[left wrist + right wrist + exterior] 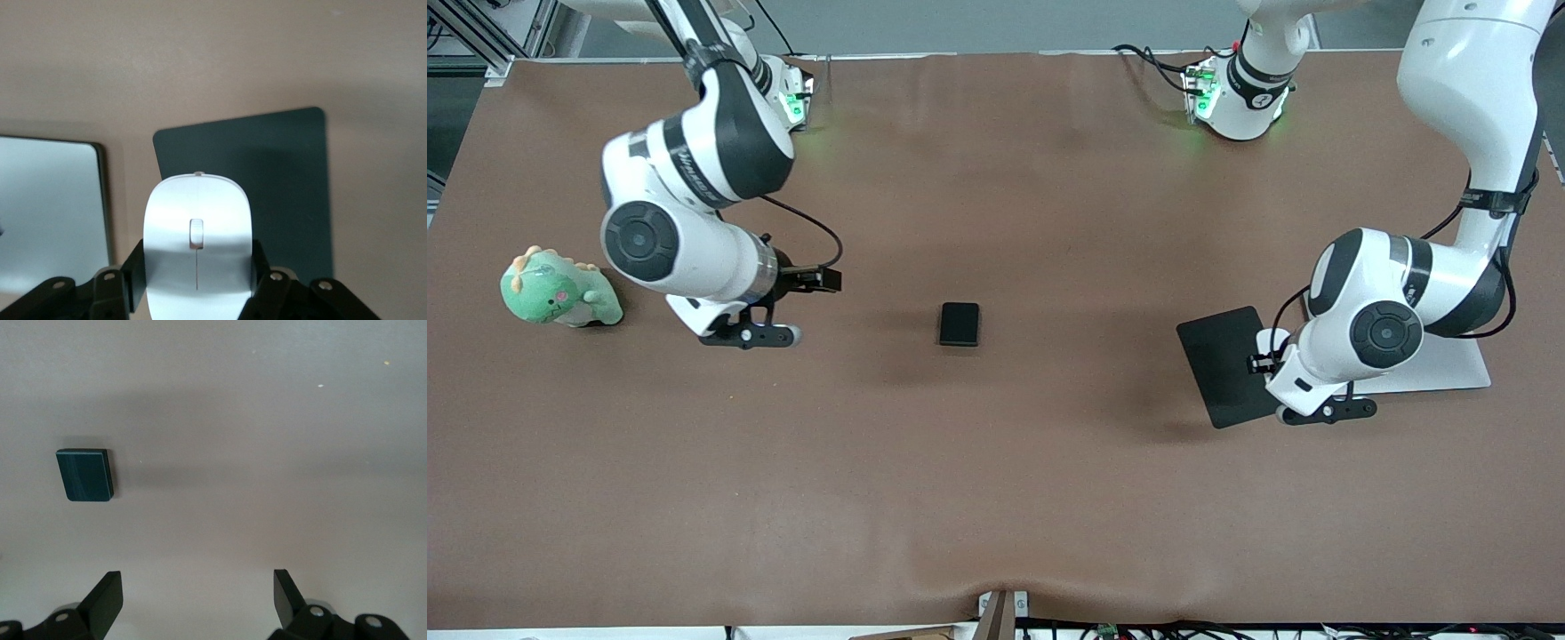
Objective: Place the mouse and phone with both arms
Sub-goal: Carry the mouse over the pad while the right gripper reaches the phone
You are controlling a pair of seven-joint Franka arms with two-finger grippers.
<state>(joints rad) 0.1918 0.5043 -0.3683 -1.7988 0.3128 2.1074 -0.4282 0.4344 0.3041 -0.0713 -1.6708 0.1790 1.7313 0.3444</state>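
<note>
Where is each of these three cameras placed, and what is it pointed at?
Front view: high across the table, facing both arms; phone mid-table.
Left wrist view: on the left arm's wrist, looking down past the left gripper, shut on the mouse, over the mouse pad.
Right wrist view: on the right arm's wrist, looking down past the open right gripper at the phone.
Shared: front and right wrist views both show the phone.

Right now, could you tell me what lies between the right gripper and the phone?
Nothing: in the front view only bare brown table separates the open right gripper from the phone.
</note>
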